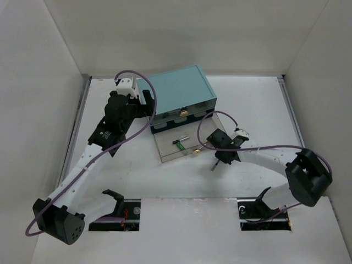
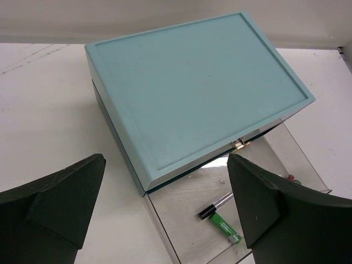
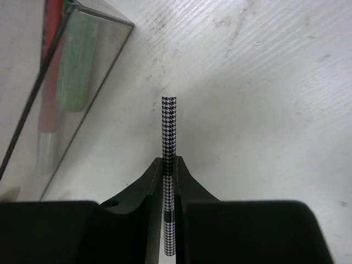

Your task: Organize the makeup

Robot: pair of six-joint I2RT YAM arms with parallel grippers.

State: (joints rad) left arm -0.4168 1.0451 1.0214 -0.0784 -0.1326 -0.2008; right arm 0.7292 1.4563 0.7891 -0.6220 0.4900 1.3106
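Clamping a houndstooth pencil (image 3: 169, 126) tight, the right pincer (image 3: 169, 165) holds it just beside the open drawer (image 1: 168, 149) of the teal box (image 1: 181, 88), likely for dropping inside. Meanwhile the left pincer (image 2: 165, 187) gapes wide beside that box.

teal flat-topped box (image 2: 192, 82) w/ gold clasp (image 2: 240, 144) | thin black-and-white houndstooth pencil (image 3: 169, 137), kinda neat | green tube (image 2: 224, 227) | silver pencil w/ black tip (image 2: 217, 204) | plain white counter (image 1: 258, 104) | purple cables (image 1: 132, 71) | jaws black
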